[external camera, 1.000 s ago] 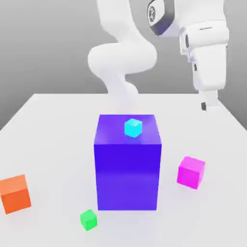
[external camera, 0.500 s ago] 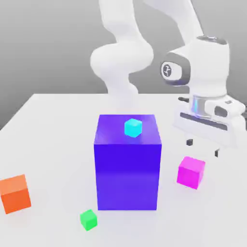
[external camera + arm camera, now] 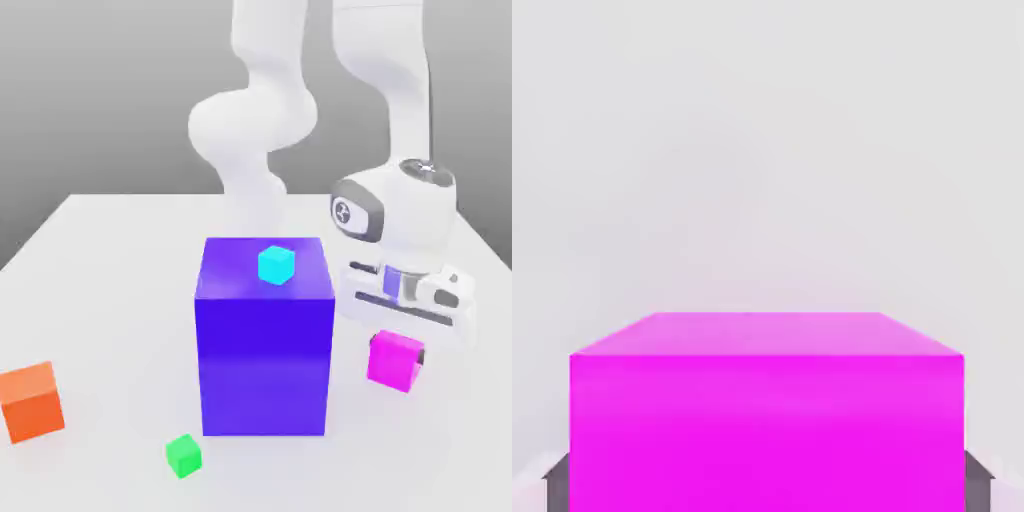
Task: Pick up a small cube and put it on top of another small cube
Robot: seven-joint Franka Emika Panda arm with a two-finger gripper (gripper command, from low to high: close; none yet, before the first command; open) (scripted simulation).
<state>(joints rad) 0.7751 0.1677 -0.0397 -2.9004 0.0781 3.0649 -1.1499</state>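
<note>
The small cube [image 3: 393, 361], plain magenta, rests on the white table at the exterior view's right, beside the purple block. My gripper [image 3: 399, 343] has come straight down over it, the white hand sitting just above its top. In the hand view the magenta cube [image 3: 767, 420] sits between my two dark fingers [image 3: 557, 482], one pressed against each side face, so the gripper is shut on it. The other small cube [image 3: 183, 455], tiny and bright green, lies near the table's front, below the purple block's left corner and well away from the gripper.
A tall purple block [image 3: 265, 340] stands mid-table with a tiny cyan cube [image 3: 276, 264] on top. An orange cube [image 3: 32, 400] sits at the exterior view's far left. The white table [image 3: 110, 270] stretches open behind and to the left.
The arm swung down from high at the right to the magenta cube. The fingers, open half a second ago, have closed on the cube's sides. No cube has moved.
</note>
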